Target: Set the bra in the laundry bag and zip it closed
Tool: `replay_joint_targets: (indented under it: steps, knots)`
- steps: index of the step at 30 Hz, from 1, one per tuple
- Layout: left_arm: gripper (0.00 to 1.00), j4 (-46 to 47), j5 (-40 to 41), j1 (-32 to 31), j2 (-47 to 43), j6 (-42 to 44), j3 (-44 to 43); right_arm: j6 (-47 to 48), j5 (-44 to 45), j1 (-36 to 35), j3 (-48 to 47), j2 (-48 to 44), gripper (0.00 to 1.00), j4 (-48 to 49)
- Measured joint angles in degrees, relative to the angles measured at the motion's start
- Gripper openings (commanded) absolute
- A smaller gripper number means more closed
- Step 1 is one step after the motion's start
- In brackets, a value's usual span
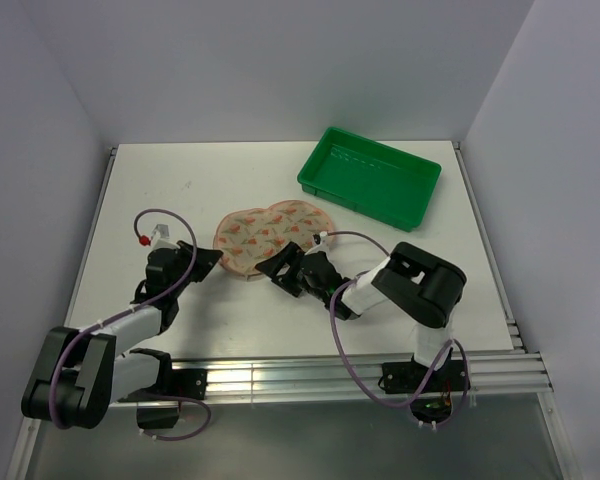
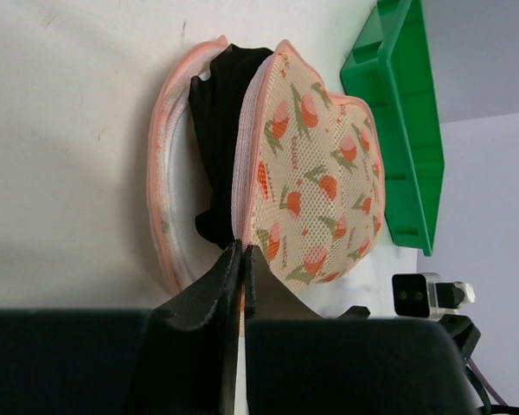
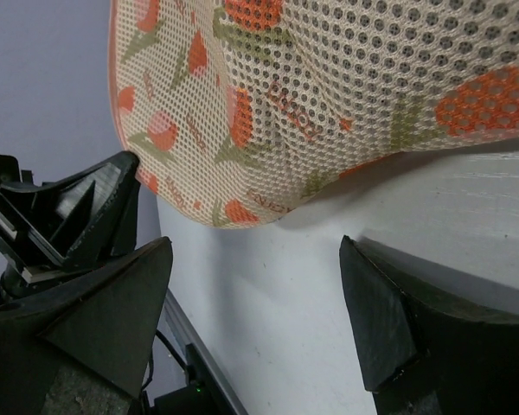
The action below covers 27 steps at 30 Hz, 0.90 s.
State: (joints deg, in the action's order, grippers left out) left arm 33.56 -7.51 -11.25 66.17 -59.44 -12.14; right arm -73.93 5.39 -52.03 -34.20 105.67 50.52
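The peach-pink laundry bag [image 1: 270, 232] lies mid-table, its two halves partly apart. In the left wrist view the black bra [image 2: 214, 121] sits inside, between the lower rim and the printed mesh top half [image 2: 320, 173]. My left gripper [image 2: 241, 252] is shut on the bag's zip rim at its near-left edge; it also shows in the top view [image 1: 213, 259]. My right gripper [image 3: 255, 259] is open and empty, just short of the bag's mesh [image 3: 329, 86], with bare table between its fingers; it also shows in the top view [image 1: 279, 268]. The bra is hidden in the top view.
A green plastic tray [image 1: 370, 175] stands at the back right and shows in the left wrist view [image 2: 402, 121]. White walls close off the table's sides and back. A metal rail runs along the near edge [image 1: 310, 370].
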Motion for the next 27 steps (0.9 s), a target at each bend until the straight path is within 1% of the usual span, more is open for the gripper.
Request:
replay_joint_targets:
  steps: [4, 8, 11, 13, 14, 15, 16, 17, 19, 20, 21, 22, 25, 27]
  knots:
    - [0.10, -2.1, 1.1, 0.0, -0.9, 0.5, 0.0, -1.6, 0.7, -0.1, 0.0, 0.7, 0.85, 0.8]
    - [0.08, -4.3, 2.3, 0.0, -3.1, 1.7, 0.0, -3.4, 1.6, -0.3, -0.1, 1.4, 0.82, 1.4]
    - [0.13, -5.6, 2.7, 0.0, -3.2, 2.6, -0.1, -4.2, 2.8, -0.7, -1.4, 2.4, 0.77, 1.3]
    - [0.20, -6.4, 2.9, 0.0, -3.3, 3.2, -0.1, -4.7, 3.6, -0.9, -2.3, 3.3, 0.74, 1.2]
    - [0.27, -7.0, 3.0, 0.0, -3.5, 3.4, -0.2, -4.9, 3.8, -0.9, -2.6, 3.7, 0.71, 1.1]
    - [0.41, -7.6, 3.1, 0.0, -3.7, 3.7, -0.2, -5.1, 4.2, -1.0, -3.0, 4.2, 0.68, 1.0]
    - [0.47, -8.2, 3.3, -0.1, -4.1, 4.3, -0.2, -5.5, 4.5, -1.0, -3.4, 4.7, 0.66, 0.9]
    - [0.57, -8.9, 3.4, 0.0, -4.7, 4.5, -0.2, -5.7, 4.7, -1.1, -3.7, 5.0, 0.60, 0.9]
    - [0.63, -10.1, 3.5, -0.1, -6.4, 5.0, -0.2, -6.0, 5.2, -1.2, -4.4, 5.6, 0.55, 0.7]
    - [0.65, -10.9, 3.5, -0.1, -7.5, 5.1, -0.2, -6.1, 5.4, -1.3, -4.7, 5.9, 0.52, 0.7]
    - [0.65, -11.8, 3.4, -0.1, -8.8, 5.3, -0.2, -6.1, 5.7, -1.4, -4.9, 6.2, 0.41, 0.7]
    - [0.65, -12.8, 3.4, -0.1, -10.5, 5.4, -0.1, -6.1, 5.8, -1.4, -5.1, 6.3, 0.39, 0.7]
    - [0.61, -16.7, 3.2, -0.3, -16.3, 6.4, 0.4, -6.3, 6.4, -1.5, -5.1, 6.4, 0.38, 0.6]
    - [0.58, -19.4, 3.2, -1.2, -20.4, 7.3, 1.3, -6.1, 6.7, -1.5, -5.1, 6.4, 0.35, 0.6]
